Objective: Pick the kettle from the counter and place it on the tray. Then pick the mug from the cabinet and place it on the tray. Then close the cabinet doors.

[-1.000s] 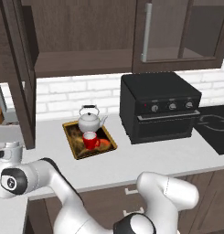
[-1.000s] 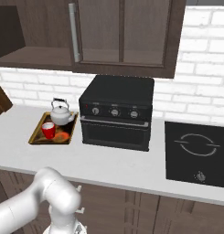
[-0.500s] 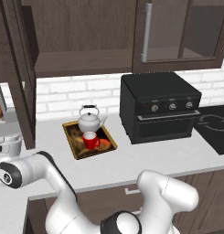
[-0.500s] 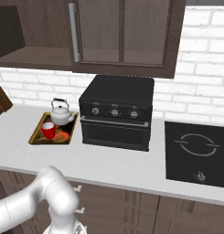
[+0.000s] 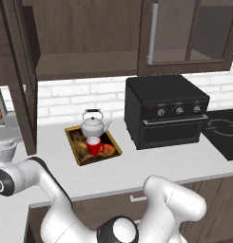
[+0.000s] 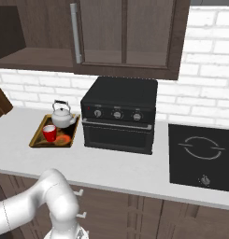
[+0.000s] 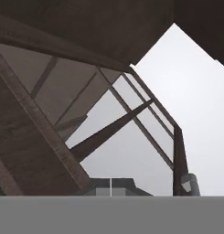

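The white-silver kettle [image 5: 93, 125] and the red mug [image 5: 93, 145] both stand on the gold-rimmed tray [image 5: 78, 153] on the pale counter [image 5: 137, 168], left of the oven. The cabinet [image 5: 84, 64] has its left door [image 5: 23, 90] swung open towards me and its right door [image 5: 184, 33] closed. My arm reaches to the far left, with its wrist [image 5: 4, 148] beside the lower end of the open door. In the hand view my gripper [image 7: 110, 187] is shut and empty, looking up along the glass-paned door frame [image 7: 35, 123].
A black oven box [image 5: 165, 111] stands right of the tray, with a black cooktop [image 6: 200, 154] beyond it. A brown wooden block [image 6: 0, 102] sits at the counter's left end. The closed door carries a vertical silver bar handle [image 6: 75, 32].
My arm's elbow and wrist have shifted slightly to the left beside the open door. The kettle, mug and tray have not moved.
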{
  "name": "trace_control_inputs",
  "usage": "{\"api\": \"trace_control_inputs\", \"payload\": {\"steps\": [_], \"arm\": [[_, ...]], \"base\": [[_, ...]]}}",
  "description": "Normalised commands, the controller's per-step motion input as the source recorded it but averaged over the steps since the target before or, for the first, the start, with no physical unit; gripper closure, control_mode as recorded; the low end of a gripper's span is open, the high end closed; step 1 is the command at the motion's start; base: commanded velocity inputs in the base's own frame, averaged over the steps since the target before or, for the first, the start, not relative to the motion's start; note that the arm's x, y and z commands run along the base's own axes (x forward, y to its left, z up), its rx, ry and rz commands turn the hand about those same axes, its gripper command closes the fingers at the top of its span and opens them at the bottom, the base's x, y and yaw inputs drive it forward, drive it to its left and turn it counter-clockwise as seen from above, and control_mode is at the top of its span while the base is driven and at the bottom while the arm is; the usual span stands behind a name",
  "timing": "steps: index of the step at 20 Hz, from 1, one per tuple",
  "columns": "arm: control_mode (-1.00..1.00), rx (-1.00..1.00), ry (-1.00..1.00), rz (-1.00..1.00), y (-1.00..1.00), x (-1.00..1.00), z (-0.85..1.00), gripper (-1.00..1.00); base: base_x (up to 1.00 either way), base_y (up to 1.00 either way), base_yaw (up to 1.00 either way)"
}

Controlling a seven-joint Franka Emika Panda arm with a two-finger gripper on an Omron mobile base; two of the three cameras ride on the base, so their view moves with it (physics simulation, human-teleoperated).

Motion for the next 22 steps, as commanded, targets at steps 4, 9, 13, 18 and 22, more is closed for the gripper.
{"api": "trace_control_inputs", "payload": {"steps": [4,9,13,18,22], "arm": [[-1.0,0.13,-0.14,0.0,-0.47,-0.2,0.18,1.0],[-1.0,0.21,-0.18,0.0,-0.57,-0.16,0.25,1.0],[-1.0,0.2,-0.15,0.0,-0.57,-0.23,0.3,1.0],[-1.0,0.17,-0.07,0.0,-0.67,-0.22,0.2,1.0],[-1.0,0.12,0.02,0.0,-0.86,-0.09,0.09,1.0]], "base": [[0.0,0.0,0.0],[0.0,0.0,0.0],[0.0,0.0,0.0],[0.0,0.0,0.0],[0.0,0.0,0.0]]}}
